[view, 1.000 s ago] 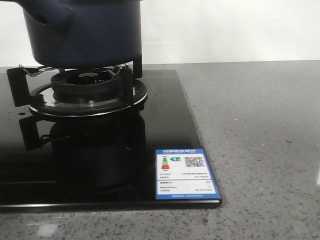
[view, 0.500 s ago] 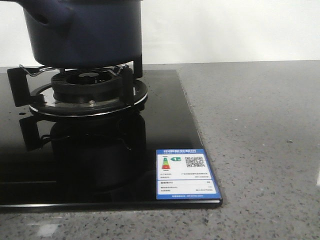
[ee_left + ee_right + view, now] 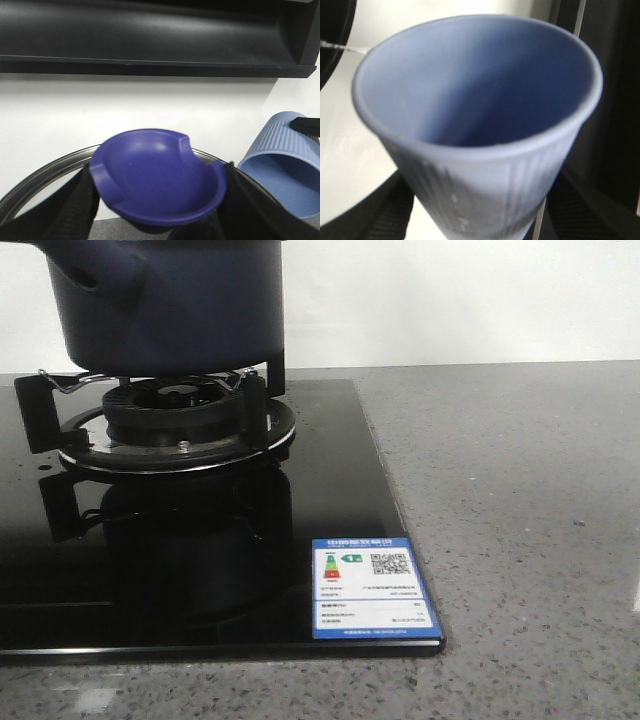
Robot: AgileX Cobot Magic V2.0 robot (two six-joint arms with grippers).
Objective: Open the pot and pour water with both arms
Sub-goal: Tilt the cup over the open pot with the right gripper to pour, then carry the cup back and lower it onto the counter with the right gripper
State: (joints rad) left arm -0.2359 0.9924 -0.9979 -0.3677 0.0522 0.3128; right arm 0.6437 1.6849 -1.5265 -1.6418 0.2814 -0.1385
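In my right jaws I grip the light blue ribbed cup (image 3: 480,130), its mouth open toward my wrist; my left jaws clamp the dark blue knob (image 3: 160,182) of a glass lid (image 3: 47,175), so the pot (image 3: 170,305) should be open. It sits on the burner (image 3: 175,425) of the black glass hob (image 3: 200,570). I judge pouring wants a slow tilt over the pot, lid held aside. Beyond, grey speckled bench (image 3: 500,510), white wall (image 3: 460,300).

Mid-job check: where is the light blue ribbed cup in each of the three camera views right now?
Front view: not in it; only the pot on the burner shows.
Left wrist view: the light blue ribbed cup at the right edge, tilted, mouth visible.
Right wrist view: it fills the frame, mouth toward the camera.
Shared landmark: the cup itself, both wrist views.
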